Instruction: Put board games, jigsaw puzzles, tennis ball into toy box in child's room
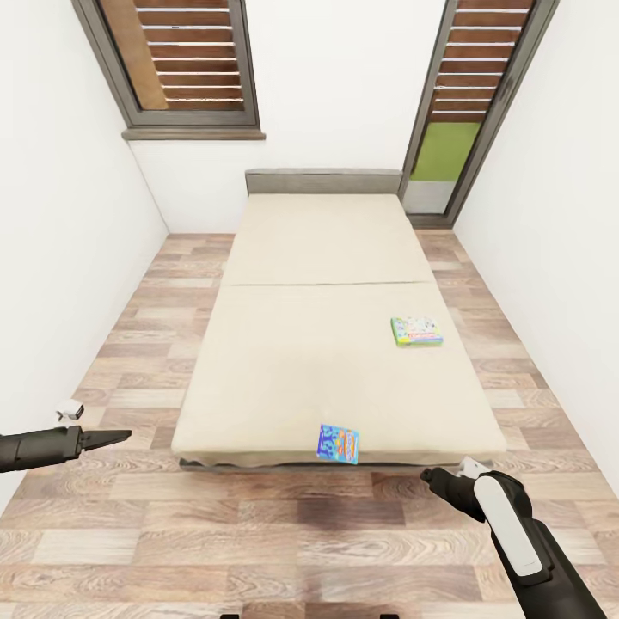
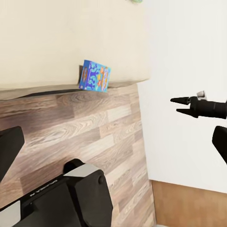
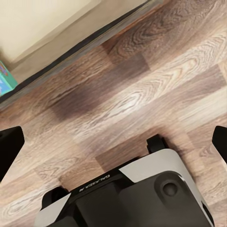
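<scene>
The robot stands at the foot of the low wide bed with the beige mattress and dark grey frame (image 1: 335,258), so the step in hand looks like fetching the two board games that lie on it.

Counted: two game boxes on the bed. The small flat blue box with a bright cartoon cover (image 1: 338,444) sits at the very foot edge of the mattress, overhanging it a little, nearest the robot. The small flat green-and-white box (image 1: 417,330) lies further up, near the mattress's right side, well apart from the blue one.

Two arms are counted as well. The left pincer (image 1: 112,438) hangs over the wooden plank floor (image 1: 258,533) beside the bed's left corner, its dark fingers spread wide open, holding nothing. The right pincer (image 1: 434,478) hovers over the floor just short of the bed's right corner; whether it is released or clenched I cannot tell.

The next move, I judge, calls for bringing the right pincer, released, over the blue box and pinching its overhanging edge.
</scene>
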Motion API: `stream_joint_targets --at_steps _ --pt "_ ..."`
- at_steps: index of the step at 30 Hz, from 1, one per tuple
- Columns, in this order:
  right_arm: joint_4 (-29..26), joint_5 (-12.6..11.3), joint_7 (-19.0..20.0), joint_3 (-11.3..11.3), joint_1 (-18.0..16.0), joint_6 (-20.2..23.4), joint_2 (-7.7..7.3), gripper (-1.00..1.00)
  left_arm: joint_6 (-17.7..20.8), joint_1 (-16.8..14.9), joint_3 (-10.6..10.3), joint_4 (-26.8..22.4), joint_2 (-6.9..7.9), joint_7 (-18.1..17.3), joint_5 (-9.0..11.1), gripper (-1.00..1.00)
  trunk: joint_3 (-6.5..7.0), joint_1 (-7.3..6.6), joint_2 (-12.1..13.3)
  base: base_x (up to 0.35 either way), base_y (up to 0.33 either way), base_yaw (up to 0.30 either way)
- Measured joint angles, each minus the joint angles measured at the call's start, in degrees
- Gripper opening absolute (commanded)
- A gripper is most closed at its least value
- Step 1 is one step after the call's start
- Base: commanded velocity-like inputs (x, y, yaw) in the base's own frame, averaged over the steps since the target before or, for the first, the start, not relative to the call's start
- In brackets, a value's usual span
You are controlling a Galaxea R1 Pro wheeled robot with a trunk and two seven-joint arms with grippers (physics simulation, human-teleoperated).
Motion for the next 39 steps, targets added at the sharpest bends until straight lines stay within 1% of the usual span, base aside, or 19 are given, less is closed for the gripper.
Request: stream_joint_targets --at_steps 31,39 --pt "1.60 0.00 -0.09 0.02 0.00 -0.09 0.09 1.00 0.00 -0.03 0.00 0.00 -0.01 0.00 0.00 1.00 2.97 0.00 0.00 0.000 0.000 0.000" --pt "3.14 0.11 -0.09 0.06 0.00 -0.17 0.28 1.00 0.00 -0.02 0.00 0.00 0.01 -0.08 0.00 1.00 3.73 0.00 0.00 0.000 0.000 0.000"
